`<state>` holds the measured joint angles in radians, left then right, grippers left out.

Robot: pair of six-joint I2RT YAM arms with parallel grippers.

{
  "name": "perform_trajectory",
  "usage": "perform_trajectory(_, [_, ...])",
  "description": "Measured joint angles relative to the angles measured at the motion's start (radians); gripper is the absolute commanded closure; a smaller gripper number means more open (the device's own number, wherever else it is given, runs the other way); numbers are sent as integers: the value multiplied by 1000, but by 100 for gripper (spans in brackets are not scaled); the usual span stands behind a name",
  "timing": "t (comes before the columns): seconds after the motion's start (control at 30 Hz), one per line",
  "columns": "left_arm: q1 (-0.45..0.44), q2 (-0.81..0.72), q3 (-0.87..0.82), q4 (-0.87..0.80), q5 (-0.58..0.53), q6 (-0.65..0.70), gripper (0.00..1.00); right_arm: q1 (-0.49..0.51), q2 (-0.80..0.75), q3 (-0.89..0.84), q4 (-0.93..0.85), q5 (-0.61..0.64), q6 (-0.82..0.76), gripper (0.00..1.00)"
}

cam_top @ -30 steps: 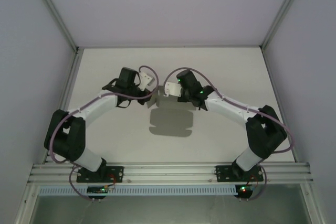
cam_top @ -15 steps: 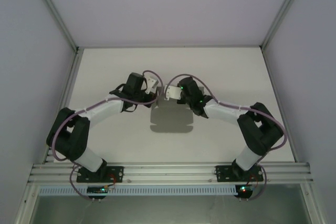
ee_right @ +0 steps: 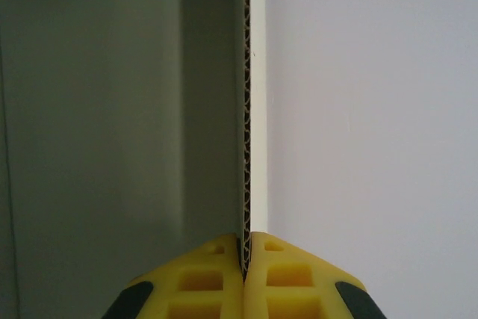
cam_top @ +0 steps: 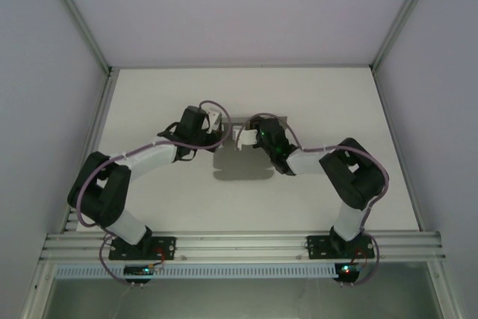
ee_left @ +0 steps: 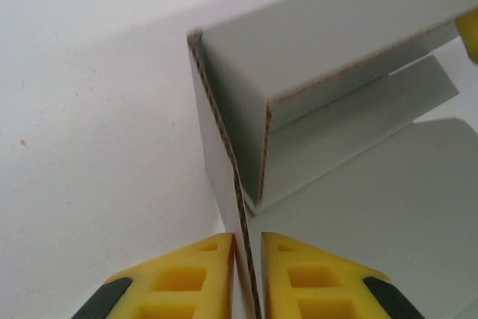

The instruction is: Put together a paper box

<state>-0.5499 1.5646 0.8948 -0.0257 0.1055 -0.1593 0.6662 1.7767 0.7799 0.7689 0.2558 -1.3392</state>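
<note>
The paper box's (ee_left: 328, 50) upright wall stands between the left hand's (ee_left: 246, 252) yellow fingers.

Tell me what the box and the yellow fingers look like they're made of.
Paper box: thin corrugated cardboard with matte grey faces. The cut edges show brown wavy fluting between two liners. Fingers: matte yellow, probably moulded plastic or rubber, judging by the even colour and recessed pockets. I cannot tell which of the two.

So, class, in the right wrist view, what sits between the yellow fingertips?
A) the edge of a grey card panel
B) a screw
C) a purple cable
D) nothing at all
A: the right gripper is clamped on the corrugated edge of the paper box.
</note>
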Motion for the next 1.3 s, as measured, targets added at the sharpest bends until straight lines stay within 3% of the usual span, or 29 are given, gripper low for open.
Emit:
perform_trajectory(0.07, [1,1,-6,-5,-11,-4,73,2,25,-10,57,27,-28,100])
perform_trajectory(0.13, [8,1,-8,-12,-18,-17,72,4,55,-26,140,51,-63,100])
perform_trajectory(0.27, [27,-6,-8,-34,-24,-20,48,5,103,-37,247,77,-109,100])
perform_trajectory(0.4, [47,-62,-8,-61,-25,-23,0,5,95,-39,247,77,-108,100])
perform_trajectory(0.53, [117,-141,-8,-68,-26,-61,0,6,64,-48,216,70,-98,100])
perform_trajectory(0.63, [219,-158,-7,-67,-42,-111,0,8,54,-49,201,70,-98,100])
perform_trajectory(0.83, [392,-53,19,-58,-64,-166,0,10,54,-49,192,70,-94,100])
perform_trajectory(0.97, [361,29,18,11,34,-129,0,11,54,-49,187,71,-90,100])
perform_trajectory(1.3, [289,100,-13,206,307,-69,17,12,47,-28,121,127,-48,100])
